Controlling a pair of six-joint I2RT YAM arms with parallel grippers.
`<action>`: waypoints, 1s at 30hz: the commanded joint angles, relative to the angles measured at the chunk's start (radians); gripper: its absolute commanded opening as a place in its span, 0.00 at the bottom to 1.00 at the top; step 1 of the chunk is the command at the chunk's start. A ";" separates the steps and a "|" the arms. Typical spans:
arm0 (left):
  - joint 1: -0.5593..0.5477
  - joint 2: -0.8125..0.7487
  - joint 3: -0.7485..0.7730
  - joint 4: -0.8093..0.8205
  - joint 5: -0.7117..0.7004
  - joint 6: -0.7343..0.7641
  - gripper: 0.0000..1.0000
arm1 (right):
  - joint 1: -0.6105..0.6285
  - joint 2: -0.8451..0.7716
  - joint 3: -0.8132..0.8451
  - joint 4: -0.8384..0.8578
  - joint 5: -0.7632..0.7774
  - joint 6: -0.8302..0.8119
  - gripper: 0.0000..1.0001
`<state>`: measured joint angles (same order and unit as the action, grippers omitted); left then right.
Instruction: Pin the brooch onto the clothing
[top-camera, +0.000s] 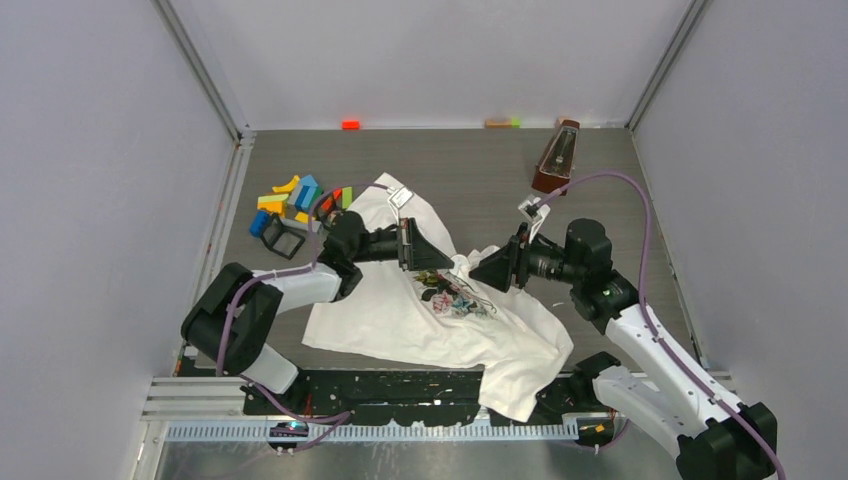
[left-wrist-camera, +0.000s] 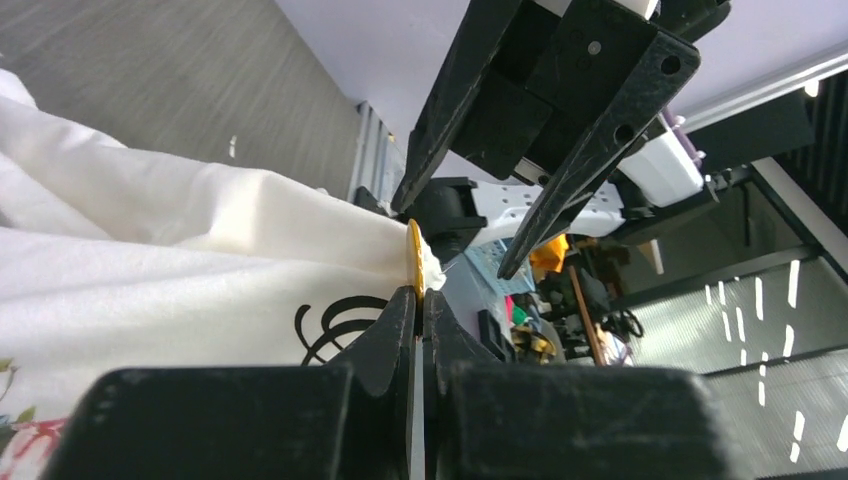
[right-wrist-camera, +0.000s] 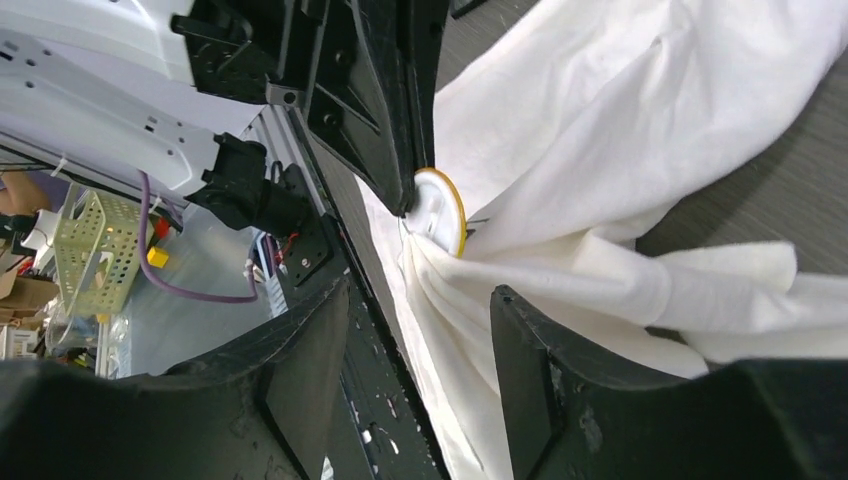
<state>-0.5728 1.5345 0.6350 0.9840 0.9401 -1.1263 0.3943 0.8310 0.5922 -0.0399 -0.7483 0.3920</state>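
Round brooch facing right gripper, seemingly pressed against bunched clothing

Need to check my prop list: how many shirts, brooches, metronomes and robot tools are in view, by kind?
T-shirt: 1
brooch: 1
metronome: 1
tools: 2, the left tool and the right tool
Total: 5

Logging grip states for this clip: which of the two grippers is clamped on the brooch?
The left gripper: its fingers are shut on the brooch at the clothing; the right gripper stands open.
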 joint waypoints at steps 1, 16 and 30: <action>0.002 -0.079 -0.001 0.080 0.076 -0.083 0.00 | -0.002 -0.008 0.014 0.125 -0.069 0.022 0.60; 0.003 -0.164 0.034 -0.046 0.181 -0.098 0.00 | 0.058 0.067 0.020 0.329 -0.199 0.152 0.60; 0.002 -0.154 0.041 0.015 0.184 -0.144 0.00 | 0.101 0.122 0.003 0.332 -0.210 0.156 0.58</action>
<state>-0.5716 1.4017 0.6338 0.9253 1.0969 -1.2396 0.4786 0.9455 0.5934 0.2379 -0.9390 0.5434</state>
